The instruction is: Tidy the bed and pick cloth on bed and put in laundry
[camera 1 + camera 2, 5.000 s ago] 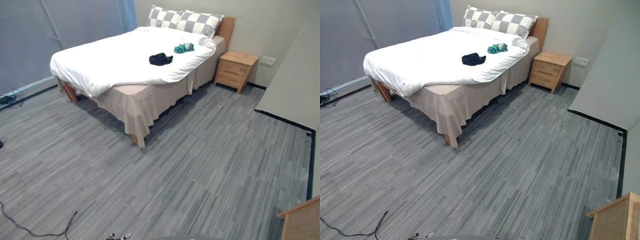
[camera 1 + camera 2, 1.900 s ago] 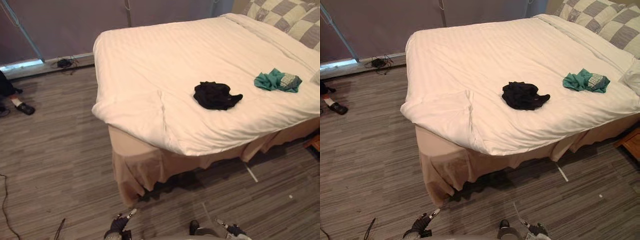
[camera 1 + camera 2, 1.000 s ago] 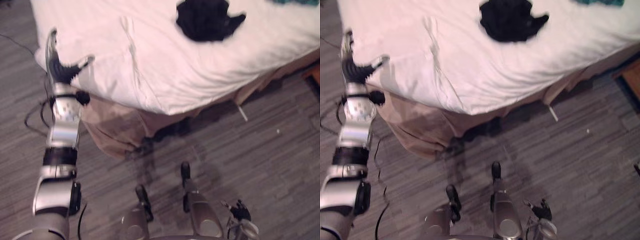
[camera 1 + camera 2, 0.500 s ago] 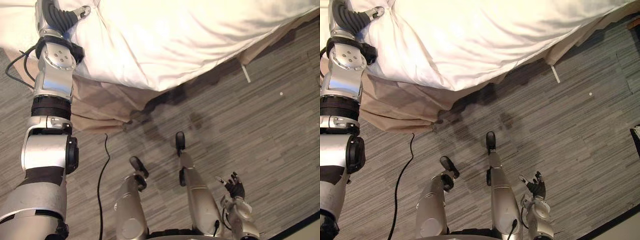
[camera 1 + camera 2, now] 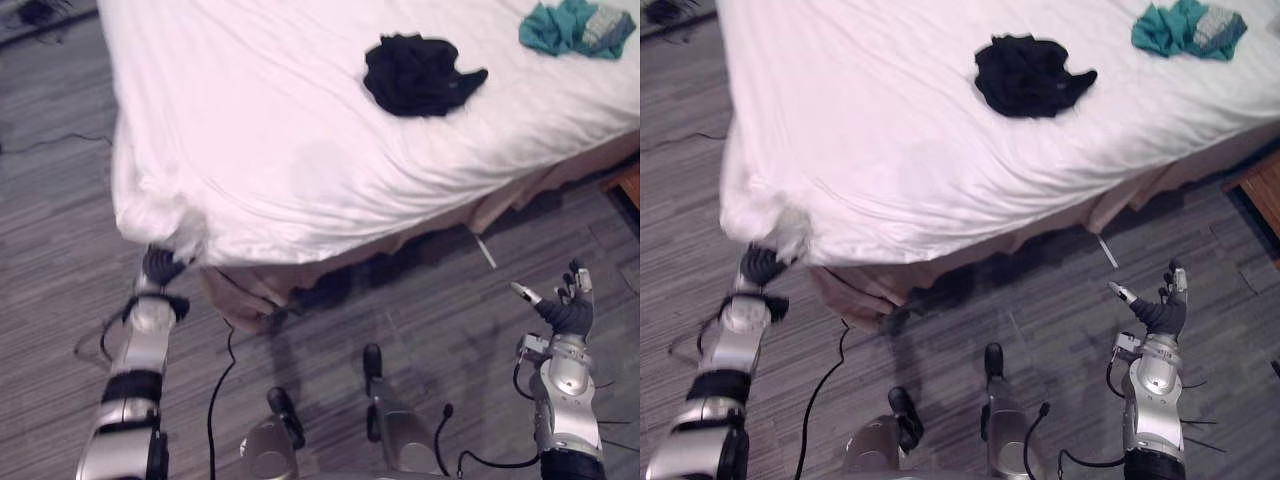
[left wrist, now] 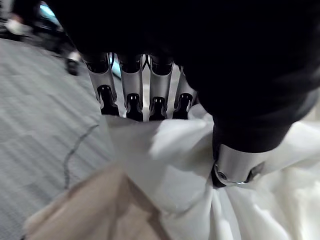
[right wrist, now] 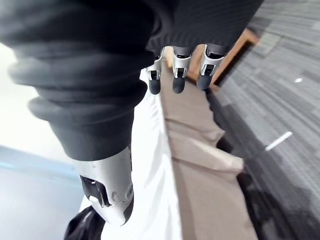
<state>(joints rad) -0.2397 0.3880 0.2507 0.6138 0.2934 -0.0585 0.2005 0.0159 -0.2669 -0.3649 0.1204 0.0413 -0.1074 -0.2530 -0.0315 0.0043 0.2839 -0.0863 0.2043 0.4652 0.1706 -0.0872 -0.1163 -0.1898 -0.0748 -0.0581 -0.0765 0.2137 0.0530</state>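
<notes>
from the head, a black cloth [image 5: 420, 75] lies bunched on the white duvet [image 5: 260, 150], with a teal cloth [image 5: 572, 25] well apart from it near the far right edge. the left hand [image 5: 160, 266] is at the duvet's near corner, and the right hand [image 5: 567, 312] is held up over the grey floor [image 5: 460, 340], apart from the duvet. the left wrist view shows fingers [image 6: 131, 90] and thumb pinching a bunch of duvet above the beige bed skirt [image 6: 85, 210]. the right wrist view shows relaxed, spread fingers [image 7: 176, 70] holding nothing.
</notes>
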